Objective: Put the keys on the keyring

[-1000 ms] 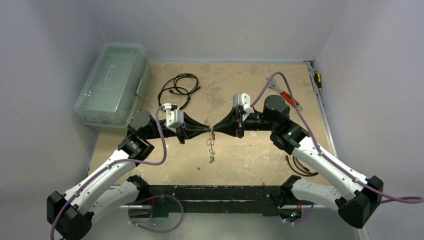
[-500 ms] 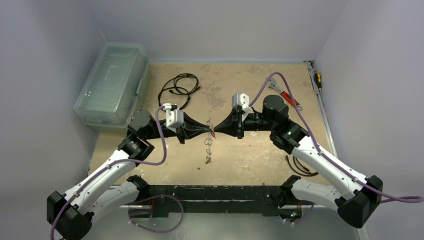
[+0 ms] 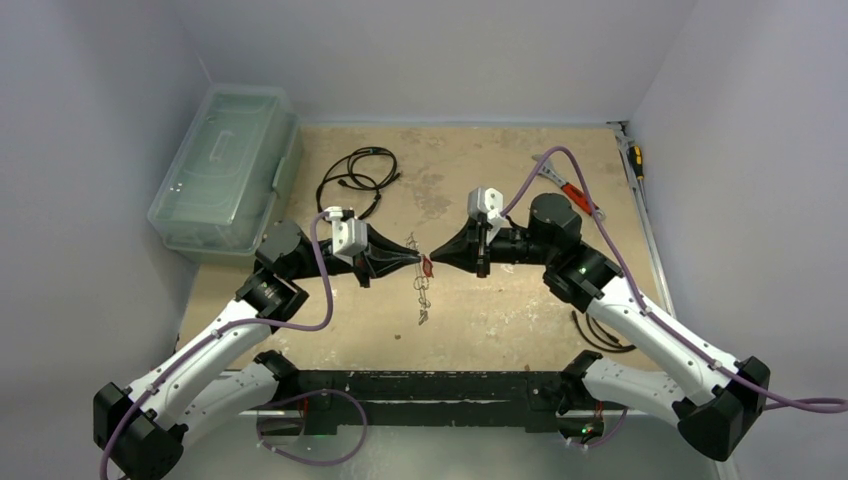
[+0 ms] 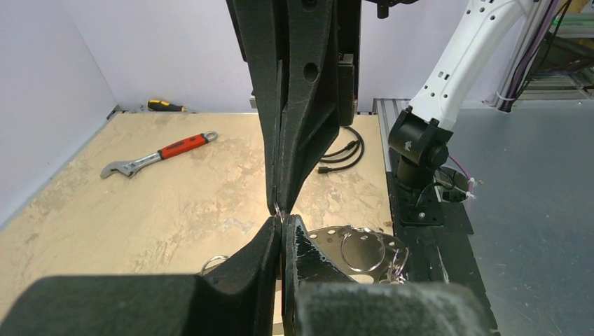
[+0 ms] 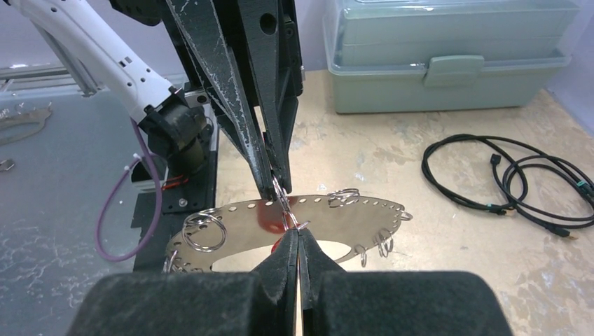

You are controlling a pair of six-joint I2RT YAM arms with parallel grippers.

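The keyring (image 3: 422, 300) dangles toward 6 o'clock; it looks light, floppy and slippery, best pinched on its wire; the left gripper (image 3: 415, 258) is clamped on its top; at 3 o'clock, the right gripper (image 3: 433, 257) is pressed shut beside the red-tagged one of the keys (image 3: 427, 266).

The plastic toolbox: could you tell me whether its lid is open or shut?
Shut: the lid lies flat on the plastic toolbox, with its front latch folded down over the seam.
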